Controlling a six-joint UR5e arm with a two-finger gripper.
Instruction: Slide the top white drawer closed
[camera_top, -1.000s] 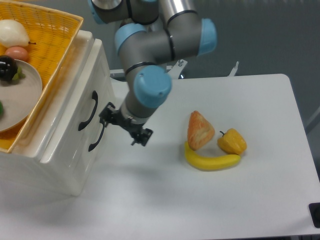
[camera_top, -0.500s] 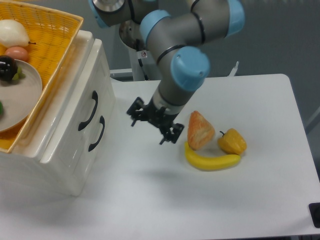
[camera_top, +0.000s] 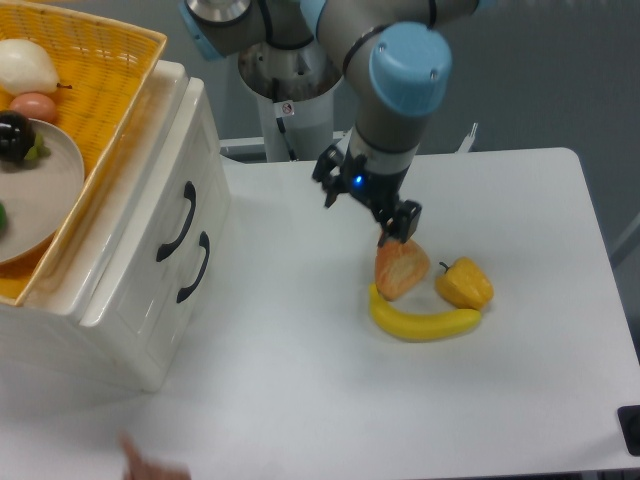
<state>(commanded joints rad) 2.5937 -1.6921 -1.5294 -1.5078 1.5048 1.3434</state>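
White tabletop (camera_top: 300, 400); top white drawer (camera_top: 150, 215) rigid, glossy, slippery: push beside black handle (camera_top: 176, 222). Gripper (camera_top: 368, 203) empty, opening unclear.

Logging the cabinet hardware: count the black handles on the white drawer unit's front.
2. The upper handle sits on the top white drawer, which looks flush with the front; the lower handle is just below and to its right. Some other faces are hidden.

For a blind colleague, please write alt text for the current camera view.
A robot arm's gripper hovers above a white table, away from a white drawer unit whose top white drawer looks closed. A banana, an orange wedge-shaped item and a yellow pepper lie nearby; a yellow wicker basket sits on the unit.
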